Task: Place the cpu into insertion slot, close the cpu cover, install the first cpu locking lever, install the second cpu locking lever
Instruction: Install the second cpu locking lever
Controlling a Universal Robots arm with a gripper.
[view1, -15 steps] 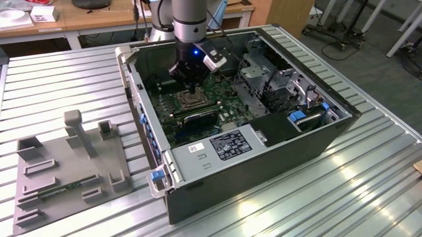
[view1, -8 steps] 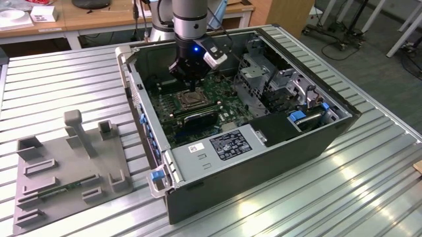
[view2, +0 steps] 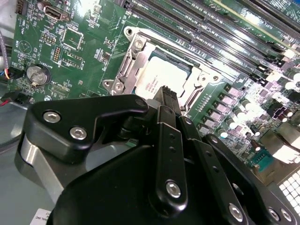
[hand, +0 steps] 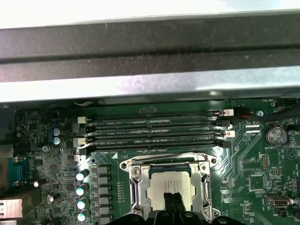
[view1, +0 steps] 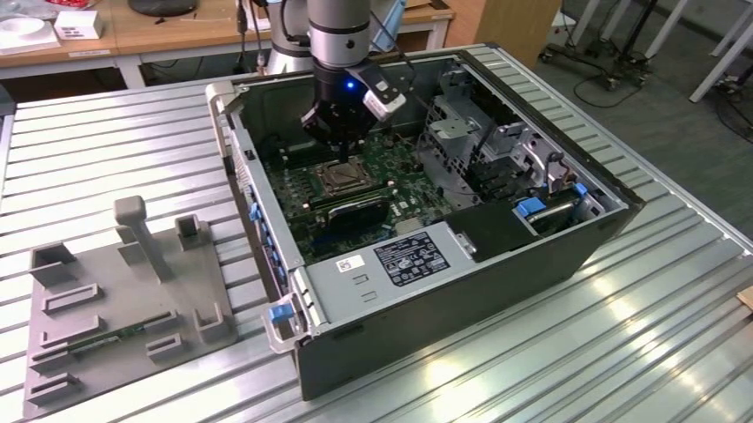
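The cpu lies flat in the insertion slot on the green board inside the open computer case. The cpu cover, a silver frame, lies down around the chip with the chip's top showing through its cut-out. My gripper hangs straight over the socket. Its two black fingers are pressed together with nothing between them, their tips just above or on the chip's near edge. The locking levers lie down along the frame's sides.
Long black memory slots run beside the socket. A row of capacitors stands on its other side. The case walls and a drive cage hem in the board. A grey fixture sits on the ribbed metal table.
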